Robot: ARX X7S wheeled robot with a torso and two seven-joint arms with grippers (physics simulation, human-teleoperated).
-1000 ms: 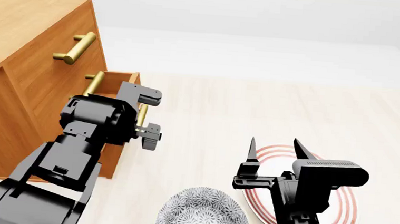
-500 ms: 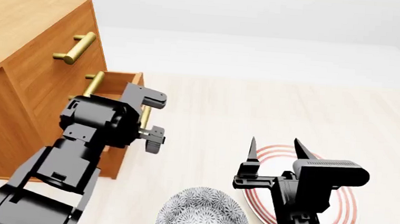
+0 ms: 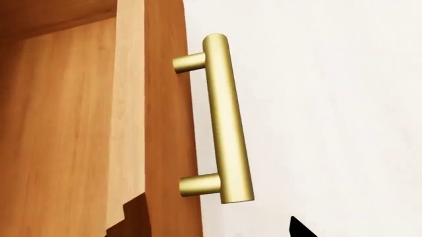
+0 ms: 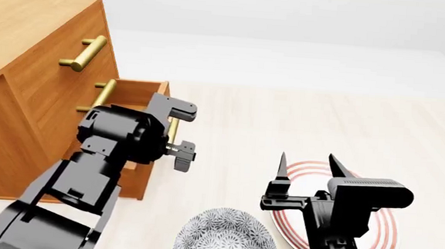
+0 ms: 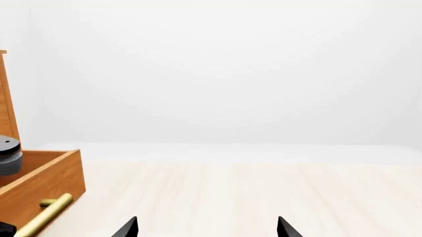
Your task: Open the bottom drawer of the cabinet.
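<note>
**Head view.**
- The cabinet (image 4: 32,41) stands at the left of the table (image 4: 325,120).
- The bottom drawer (image 4: 151,155) stands partly drawn out, its front well clear of the cabinet face. The two drawers above it are closed.
- The left pincer (image 4: 177,132) sits at the brass bar handle (image 4: 173,128), with one dark part on each side of the bar. I cannot tell whether it clamps the bar or only hooks it.
- The right pincer (image 4: 308,166) is spread wide and holds nothing. It hangs over a red-ringed plate (image 4: 379,229).
- A grey patterned bowl (image 4: 226,239) lies just beside the plate.

**Left wrist view.**
- The handle is seen close up on its two posts against the drawer front.
- Two black fingertips show, one on each side of the bar.

**Right wrist view.**
- The drawer's open corner and handle show at one edge, with bare table beyond.
- Both right fingertips are spread.

**Risks (judgement).**
- If the hold is only a hook, the smooth round bar may slip free partway through the pull and leave the drawer half open.
- A pull out of line with the drawer's travel could bind the drawer or drag the whole cabinet across the table.
- The left forearm crowds the drawer front and could block it as it comes out.
- The bowl and plate lie clear of the drawer's path and are unlikely to be struck.

**Markings.** No brand, label or writing can be read in any view.
</note>
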